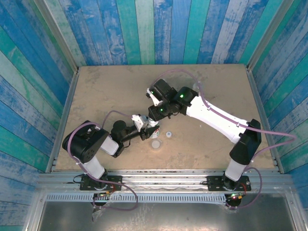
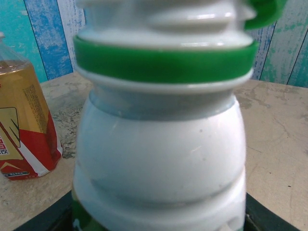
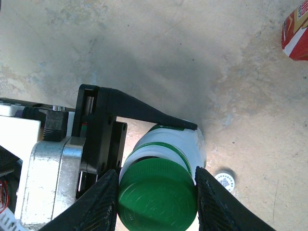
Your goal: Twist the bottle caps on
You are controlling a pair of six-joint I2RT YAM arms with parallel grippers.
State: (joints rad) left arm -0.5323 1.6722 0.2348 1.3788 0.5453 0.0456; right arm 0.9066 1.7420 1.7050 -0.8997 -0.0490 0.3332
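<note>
My left gripper (image 1: 147,129) is shut on the body of the white bottle (image 3: 185,144), holding it upright just above the table; one of its black fingers (image 3: 144,108) lies along the bottle's side. From above, my right gripper (image 3: 155,185) is shut on the dark green cap (image 3: 156,195), which sits over the bottle's neck. In the left wrist view the white bottle (image 2: 163,144) is very close, with its green ring (image 2: 163,62), bare threads above it, and an edge of the green cap (image 2: 264,12) tilted at the top right.
The amber bottle with the red label (image 2: 24,134) stands well behind the held bottle. A pale grey cap (image 1: 156,143) and a tiny white cap (image 1: 169,134) lie on the table (image 1: 216,86) near the grippers. Blue plank walls enclose the table.
</note>
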